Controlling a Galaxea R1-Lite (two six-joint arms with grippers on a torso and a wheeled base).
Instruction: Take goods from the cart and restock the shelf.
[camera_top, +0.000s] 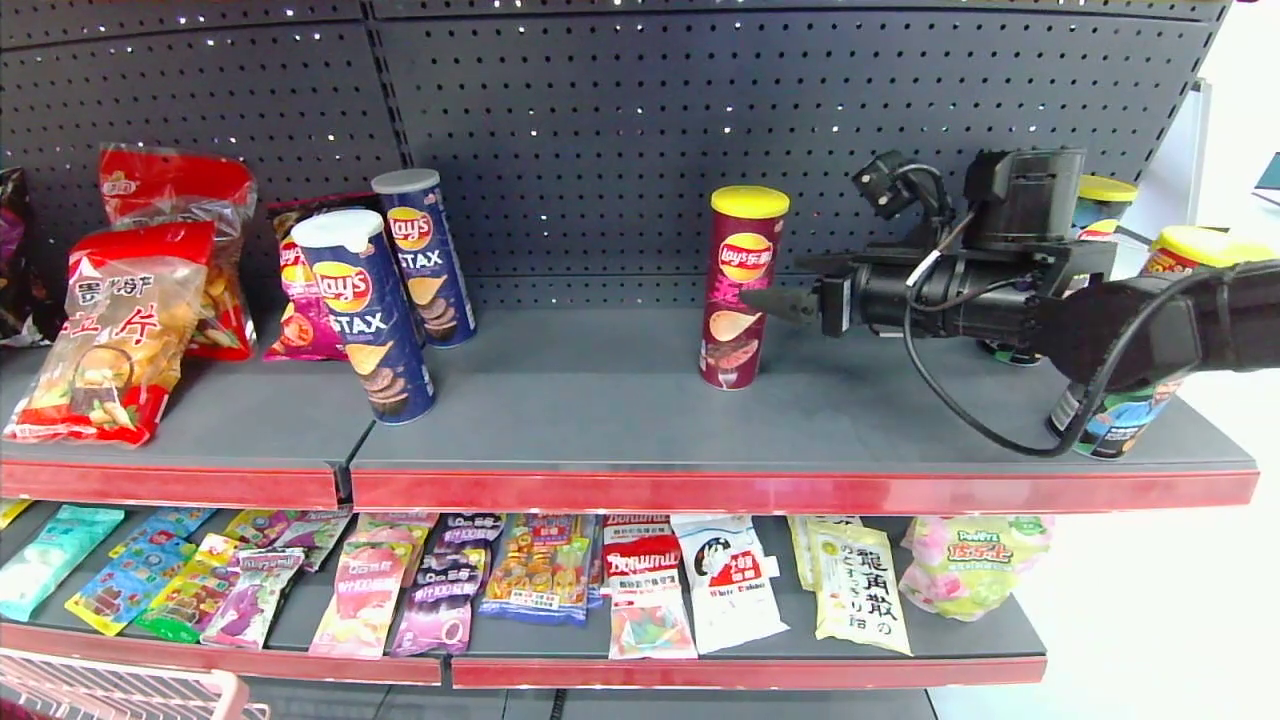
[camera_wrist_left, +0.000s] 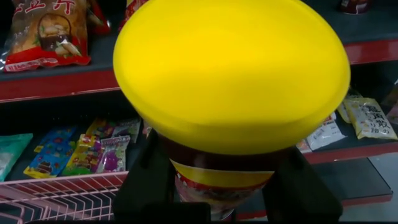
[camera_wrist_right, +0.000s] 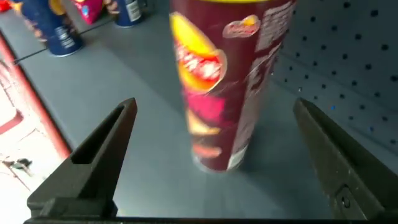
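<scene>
A maroon chip can (camera_top: 740, 288) with a yellow lid stands upright on the grey upper shelf (camera_top: 600, 410). My right gripper (camera_top: 785, 285) is level with its middle, just right of it, open. In the right wrist view the can (camera_wrist_right: 227, 87) stands just ahead of the open right gripper (camera_wrist_right: 214, 104), in line with the gap between the fingers, which do not touch it. In the left wrist view my left gripper (camera_wrist_left: 224, 186) is shut on a second maroon can (camera_wrist_left: 230, 74), whose yellow lid faces the camera. That can is held in front of the shelves, above the cart.
Two blue chip cans (camera_top: 365, 315) and red snack bags (camera_top: 120, 340) stand at the shelf's left. More yellow-lidded cans (camera_top: 1150, 400) stand behind my right arm. Flat snack packets (camera_top: 640, 590) line the lower shelf. A pink wire cart (camera_wrist_left: 62, 196) is at the lower left.
</scene>
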